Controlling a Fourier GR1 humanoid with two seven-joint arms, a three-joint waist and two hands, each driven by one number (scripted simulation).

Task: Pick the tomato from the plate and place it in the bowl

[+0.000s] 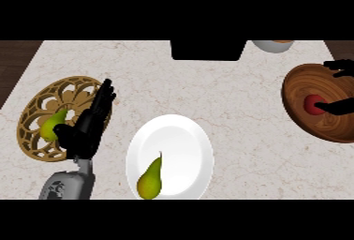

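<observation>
Right hand at the table's right edge, over the wooden bowl; fingers spread open, only the thumb by the tomato, which sits inside the bowl, toward its middle. The tomato already rests on the bowl's floor. Step in hand, as judged: the release. Best done by lifting straight up, clear of the rim, so the round fruit neither rolls nor gets dragged out. Left hand stands open, fingers straight, by the table's left edge, resting partly over the perforated golden dish. Containers: the golden dish holds one green pear; the white plate near the front edge, middle, holds a second pear at its near-left rim and no tomato. A dark box and a pale cup sit at the far edge.
</observation>
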